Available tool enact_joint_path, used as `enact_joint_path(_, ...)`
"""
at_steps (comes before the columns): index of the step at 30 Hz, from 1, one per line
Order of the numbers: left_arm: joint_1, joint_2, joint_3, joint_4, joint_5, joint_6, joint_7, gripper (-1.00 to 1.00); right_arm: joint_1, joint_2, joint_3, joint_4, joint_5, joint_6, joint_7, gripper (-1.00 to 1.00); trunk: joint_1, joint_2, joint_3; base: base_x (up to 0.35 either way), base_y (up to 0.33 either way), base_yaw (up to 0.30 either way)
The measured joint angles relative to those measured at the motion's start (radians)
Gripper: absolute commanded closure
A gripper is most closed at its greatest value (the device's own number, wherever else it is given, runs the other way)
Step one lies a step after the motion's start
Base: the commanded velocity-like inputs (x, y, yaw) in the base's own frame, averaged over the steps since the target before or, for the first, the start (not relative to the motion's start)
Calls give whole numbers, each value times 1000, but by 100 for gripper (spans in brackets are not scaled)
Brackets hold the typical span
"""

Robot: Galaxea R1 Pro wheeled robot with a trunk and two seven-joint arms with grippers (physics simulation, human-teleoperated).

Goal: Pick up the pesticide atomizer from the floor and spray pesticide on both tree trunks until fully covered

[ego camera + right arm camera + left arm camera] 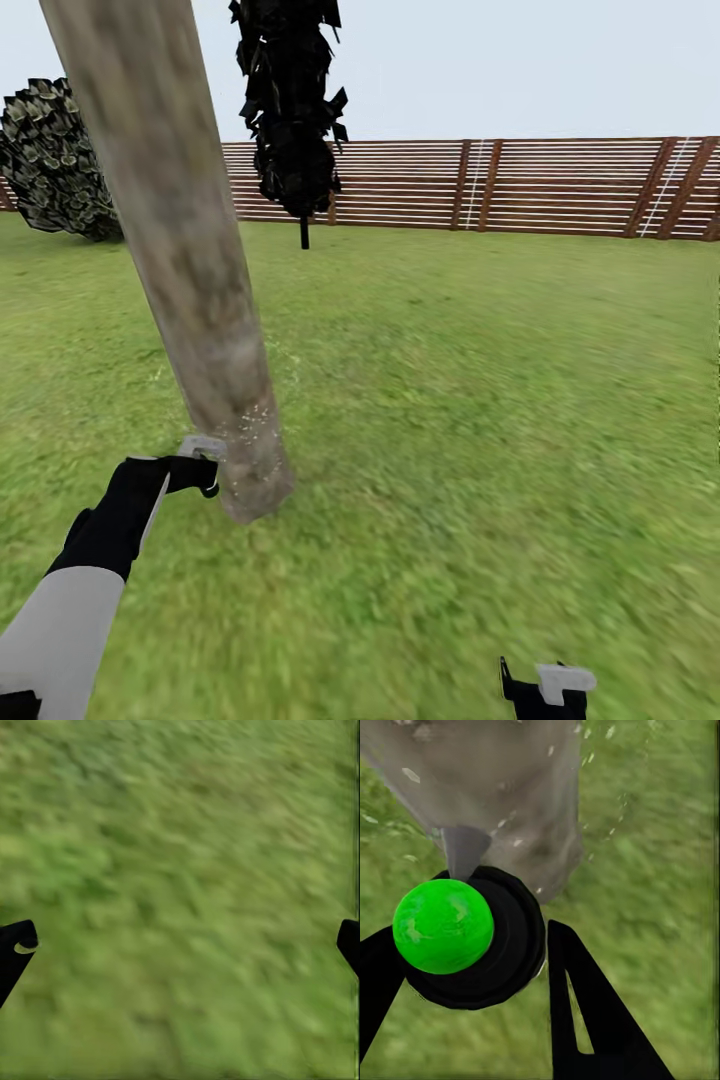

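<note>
While the left end effector (472, 967) is closed on the pesticide atomizer (469, 937), a small bottle with a dark rounded body and a bright green ball-like cap, the bottle's pale grey nozzle points straight at the foot of the thick, pale grey-brown mottled tree trunk (190, 280) just ahead of it. In the head view the same left end effector (195, 470) sits low and close beside the base of that trunk, nearly touching it, with the white trigger head showing at its tip. Pale flecks dot the bark and the air around the nozzle; they appear to be spray droplets, so the step in hand is judged to be the coating of this trunk, at its lowest part. The next move probably calls for lifting the nozzle along the leaning trunk while keeping it aimed at the bark, since the upper length looks bare of flecks. The right end effector (180, 945) hangs with its black fingers spread wide and holding nothing, over blurred green lawn (480, 400); in the head view it lies well apart from the trunk. Farther out stand a thin-trunked dark-leaved tree (292, 110), a scaly dark shrub (55, 160) and the brown horizontal-slat wooden fence (500, 185).
</note>
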Motion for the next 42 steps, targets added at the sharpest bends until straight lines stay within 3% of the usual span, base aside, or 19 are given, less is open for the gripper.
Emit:
enact_joint_path(16, -2, 7, 10, -1, 0, -2, 1, 100, 0, 0, 0, 0, 0, 0, -1, -100, 0, 0, 0, 0, -272, 3)
enact_joint_path(33, -2, 2, 14, -22, 1, -2, 8, 100, 0, 0, 0, 0, 0, 0, 0, -100, 0, 0, 0, 68, -241, 213)
enact_joint_path(35, -2, 7, 28, -23, 0, -3, 8, 100, 0, 0, 0, 0, 0, 0, 0, -100, 0, 0, 0, 133, -44, 6)
enact_joint_path(38, -5, 20, 87, -22, -6, -3, 5, 100, 0, 0, 0, 0, 0, 0, 0, -100, 0, 0, 0, 24, -8, 1)
enact_joint_path(40, -17, 55, 117, -22, -7, 0, 1, 100, 0, 0, 0, 0, 0, 0, 0, -100, 0, 0, 0, 3, -1, 0)
enact_joint_path(42, -29, 90, 124, -22, -5, 8, -2, 100, 0, 0, 0, 0, 0, 0, 0, -100, 0, 0, 0, 1, 0, 0)
